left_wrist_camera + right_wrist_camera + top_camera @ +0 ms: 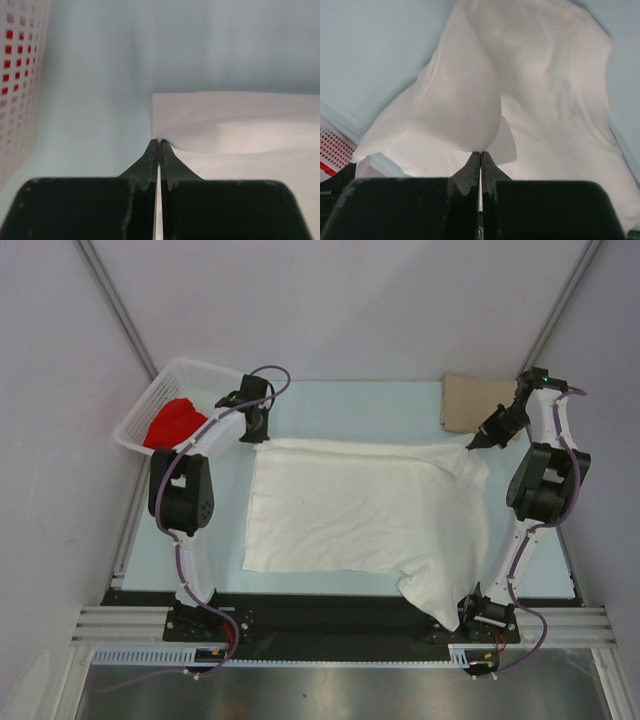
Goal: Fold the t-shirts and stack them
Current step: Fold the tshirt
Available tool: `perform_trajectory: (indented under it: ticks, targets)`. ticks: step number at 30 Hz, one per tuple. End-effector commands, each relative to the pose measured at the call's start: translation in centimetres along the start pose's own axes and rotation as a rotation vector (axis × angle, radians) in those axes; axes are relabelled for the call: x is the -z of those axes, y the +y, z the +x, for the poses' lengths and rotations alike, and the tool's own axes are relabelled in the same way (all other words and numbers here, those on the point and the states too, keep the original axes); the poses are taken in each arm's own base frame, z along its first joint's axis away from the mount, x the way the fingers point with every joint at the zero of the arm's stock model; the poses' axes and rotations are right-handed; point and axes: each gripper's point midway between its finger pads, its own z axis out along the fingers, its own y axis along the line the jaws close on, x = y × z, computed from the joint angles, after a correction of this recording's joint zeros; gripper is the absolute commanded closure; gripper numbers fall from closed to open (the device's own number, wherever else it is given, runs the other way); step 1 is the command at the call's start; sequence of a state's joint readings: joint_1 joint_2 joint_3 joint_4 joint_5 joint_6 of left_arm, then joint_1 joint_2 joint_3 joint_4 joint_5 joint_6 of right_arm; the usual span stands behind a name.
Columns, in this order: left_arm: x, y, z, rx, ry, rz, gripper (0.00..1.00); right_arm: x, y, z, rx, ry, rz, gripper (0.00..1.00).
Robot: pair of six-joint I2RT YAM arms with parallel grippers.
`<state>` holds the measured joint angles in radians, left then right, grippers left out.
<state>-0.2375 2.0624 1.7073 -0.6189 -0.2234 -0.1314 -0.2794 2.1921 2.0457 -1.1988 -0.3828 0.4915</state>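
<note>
The white t-shirt (360, 510) lies spread across the middle of the table, one part hanging over the near edge. My left gripper (257, 435) is shut on its far left corner (165, 132). My right gripper (470, 445) is shut on its far right corner and holds that cloth (470, 110) lifted a little. The tan t-shirt (476, 403) lies as a flat rectangle at the far right, just behind my right gripper. The red t-shirt (175, 423) sits bunched in the basket at the far left.
The white lattice basket (180, 375) stands at the far left corner, close to my left arm; its wall shows in the left wrist view (17, 90). The black front rail (320, 615) runs along the near edge.
</note>
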Motion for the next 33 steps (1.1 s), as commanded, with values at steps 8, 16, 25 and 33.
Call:
perform_trajectory:
  ticks: [8,16,25,33]
  targets:
    - [4.0,1.0,4.2,-0.001,0.032,0.019,1.0,3.8,-3.7,5.4,0.041,0.003,0.047,1.0]
    - [4.0,1.2,6.8,-0.008,0.069,0.001,1.0,3.2,-6.1,7.2,0.031,0.025,0.074,1.0]
    - [3.6,0.1,8.6,-0.016,0.097,0.022,1.0,2.2,-7.8,7.1,0.008,0.039,0.107,1.0]
    - [3.6,-0.6,9.7,-0.031,0.113,0.02,1.0,1.6,-8.9,6.4,-0.002,0.028,0.125,1.0]
